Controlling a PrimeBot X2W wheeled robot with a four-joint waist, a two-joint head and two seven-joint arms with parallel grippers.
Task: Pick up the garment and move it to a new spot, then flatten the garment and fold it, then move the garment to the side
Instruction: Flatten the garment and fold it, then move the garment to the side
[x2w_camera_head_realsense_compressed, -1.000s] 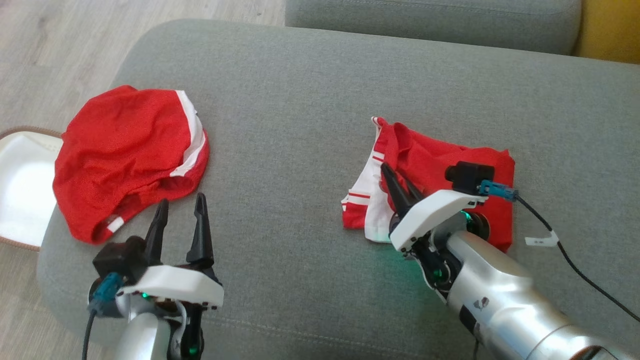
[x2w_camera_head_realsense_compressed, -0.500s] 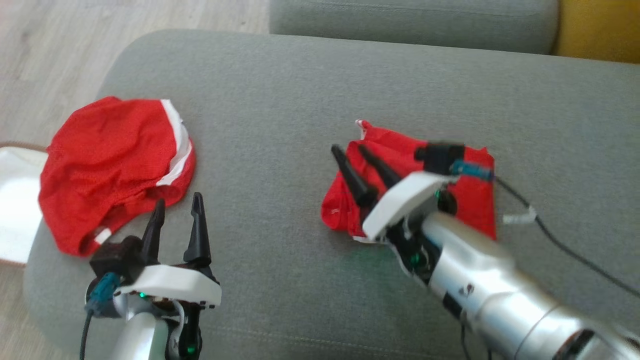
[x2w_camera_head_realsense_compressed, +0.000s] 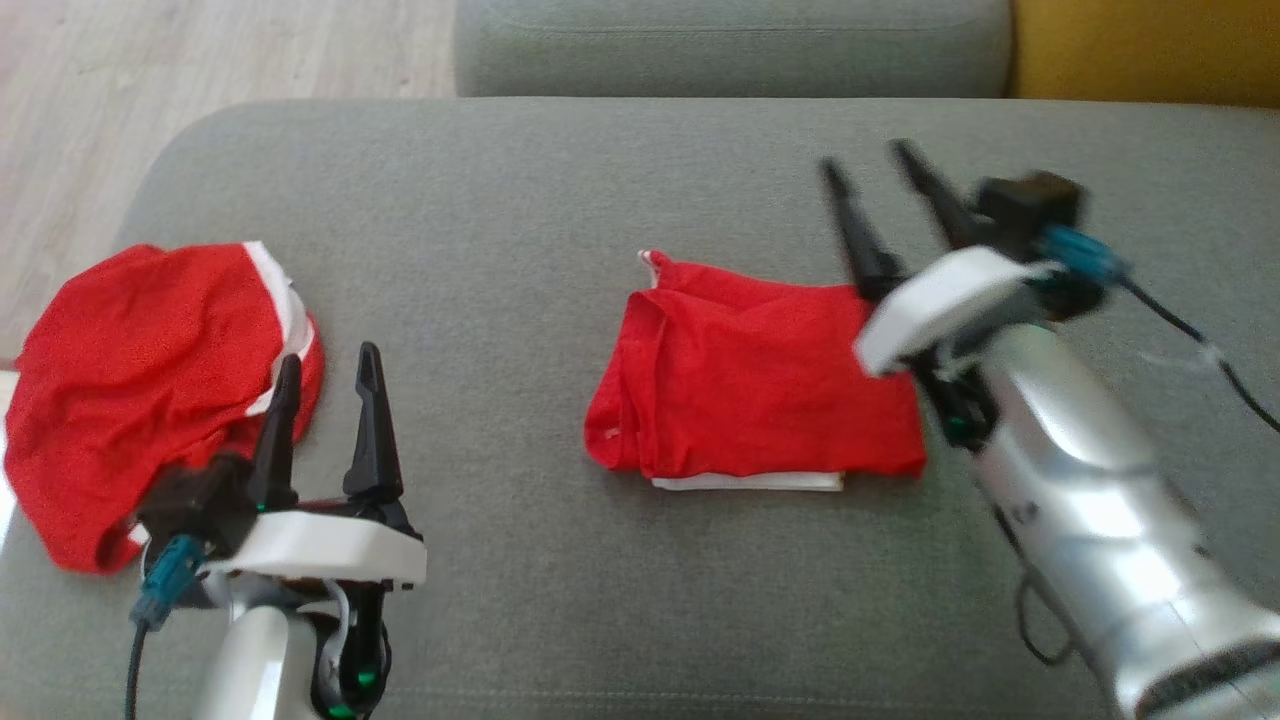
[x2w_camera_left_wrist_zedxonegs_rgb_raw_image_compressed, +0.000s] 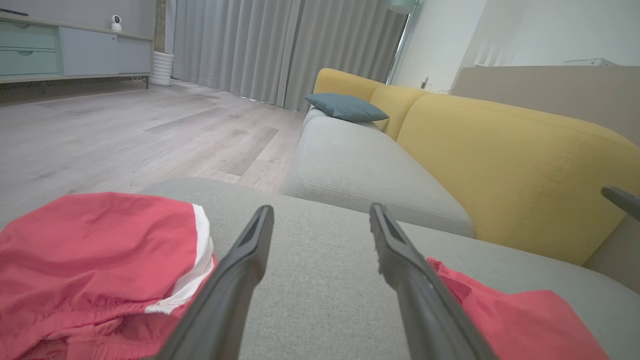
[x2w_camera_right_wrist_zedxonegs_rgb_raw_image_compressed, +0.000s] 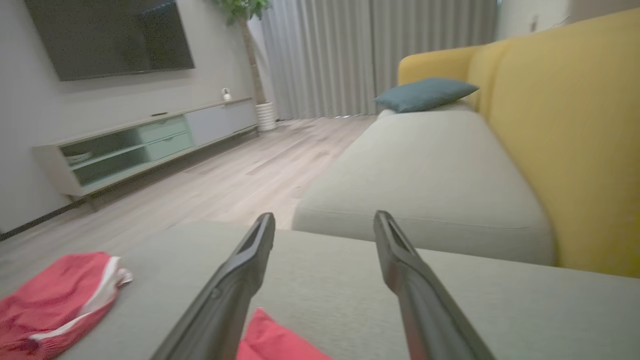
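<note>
Bright, even daylight, soft shadows throughout. Head view: right gripper (x2w_camera_head_realsense_compressed: 864, 157) and silver forearm (x2w_camera_head_realsense_compressed: 1090, 500) smeared by blur, glare patch on forearm; left gripper (x2w_camera_head_realsense_compressed: 329, 356) sharp; thin shadow under garment (x2w_camera_head_realsense_compressed: 760, 390) edge. Right wrist view: whole frame slightly soft, yellow sofa back (x2w_camera_right_wrist_zedxonegs_rgb_raw_image_compressed: 575, 125) streaky. Left wrist view: crisp, wide-angle bending at edges, curtains (x2w_camera_left_wrist_zedxonegs_rgb_raw_image_compressed: 280, 50) lit from behind.

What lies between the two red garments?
Mostly bare cushion in the head view; the left gripper stands there, beside the crumpled garment, apart from the folded garment.
</note>
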